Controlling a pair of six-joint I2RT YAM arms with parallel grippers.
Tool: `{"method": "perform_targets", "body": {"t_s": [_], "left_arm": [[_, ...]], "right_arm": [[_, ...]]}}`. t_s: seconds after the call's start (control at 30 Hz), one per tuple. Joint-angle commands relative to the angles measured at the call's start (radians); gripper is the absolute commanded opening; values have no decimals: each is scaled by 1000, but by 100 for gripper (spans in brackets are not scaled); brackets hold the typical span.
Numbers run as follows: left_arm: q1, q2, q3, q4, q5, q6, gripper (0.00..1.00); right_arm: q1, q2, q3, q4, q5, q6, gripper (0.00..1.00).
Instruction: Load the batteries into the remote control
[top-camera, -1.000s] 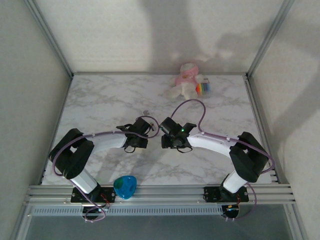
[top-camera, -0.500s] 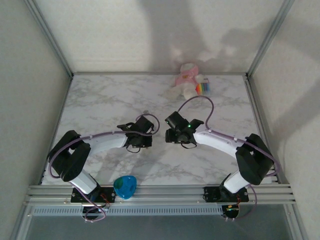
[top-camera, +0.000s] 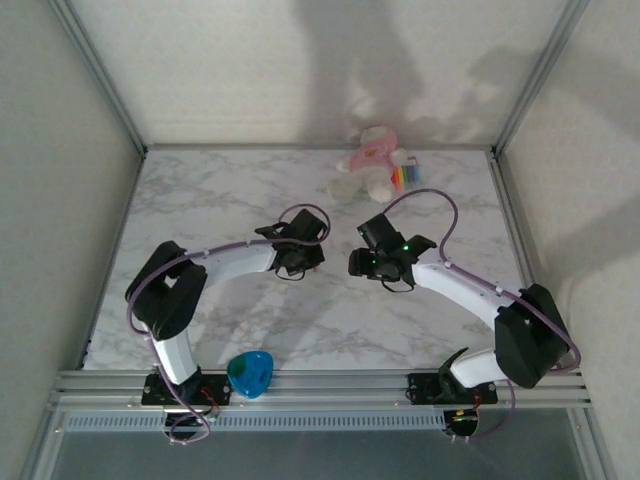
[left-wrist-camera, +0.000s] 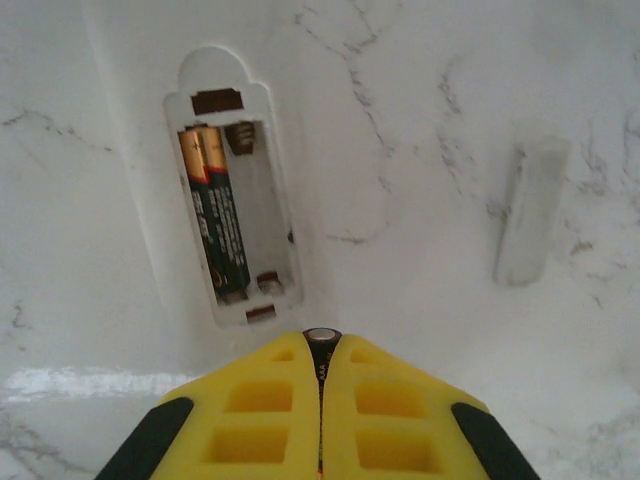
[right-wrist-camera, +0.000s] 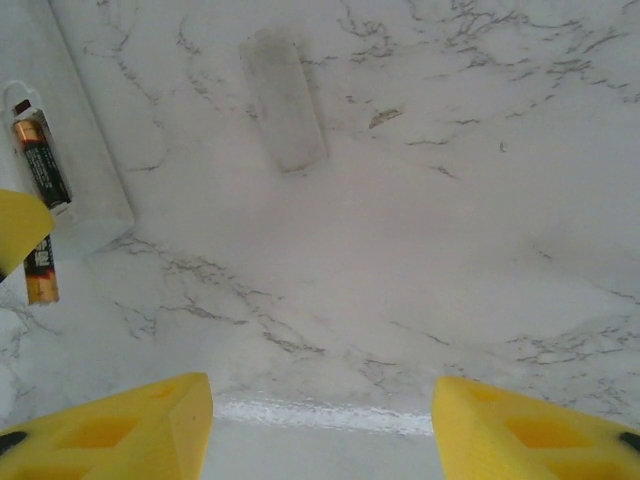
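Note:
The white remote control (left-wrist-camera: 140, 170) lies face down on the marble with its battery compartment open. One dark battery with an orange end (left-wrist-camera: 215, 215) sits in the left slot, and the slot beside it (left-wrist-camera: 262, 200) is empty. My left gripper (left-wrist-camera: 321, 345) is shut on a second dark battery (left-wrist-camera: 321, 338), just short of the compartment's near end. That held battery (right-wrist-camera: 40, 272) also shows in the right wrist view, under a left finger (right-wrist-camera: 18, 228). My right gripper (right-wrist-camera: 320, 420) hangs open over bare marble to the right of the remote (right-wrist-camera: 75, 150). From above, the left gripper (top-camera: 300, 262) and right gripper (top-camera: 362, 262) stand close together.
The loose battery cover (left-wrist-camera: 530, 210) lies on the marble right of the remote, seen again as the cover (right-wrist-camera: 283, 100). A pink plush toy (top-camera: 370, 165) and a rainbow-striped item (top-camera: 405, 177) sit at the back. A blue object (top-camera: 250, 372) rests at the front rail.
Both grippers have moved away from the arm bases and to the right. The left jaws have closed fully on the battery.

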Motion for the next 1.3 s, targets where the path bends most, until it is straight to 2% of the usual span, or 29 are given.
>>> {"method": "perform_targets", "body": {"t_s": [0.0,0.53,1.27], "left_arm": [[16,25,54,-26,-66,-83,1],[68,124,143,-93,-121,-59,1],[63,121,122,-100,-80,-57,4]], "right_arm": [[-18,-23,-22,-16,-24,-28,61],[-59,-17,-32,-10,-50,-46,61],[-65,10,-34,12,-66,-32,61]]}}
